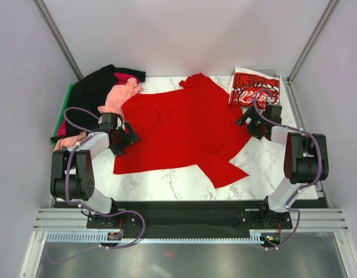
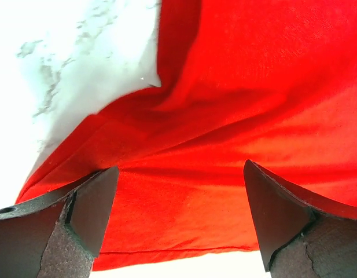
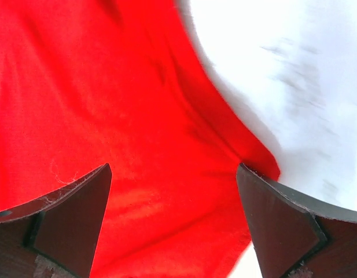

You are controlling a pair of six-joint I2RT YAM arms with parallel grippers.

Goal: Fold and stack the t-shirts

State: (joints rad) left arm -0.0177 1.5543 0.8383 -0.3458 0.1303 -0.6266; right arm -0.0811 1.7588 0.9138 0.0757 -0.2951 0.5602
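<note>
A large plain red t-shirt lies spread flat across the middle of the marble table. My left gripper is open at the shirt's left edge, and its fingers straddle the red hem from above. My right gripper is open at the shirt's right edge, over a corner of red cloth. Neither one pinches cloth. A folded red t-shirt with white Coca-Cola script lies at the back right. Black, salmon-pink and magenta t-shirts are heaped at the back left.
A green plastic tray shows under the heap of shirts at the left edge. White walls and metal posts close in the table on three sides. Bare marble shows in front of the red shirt.
</note>
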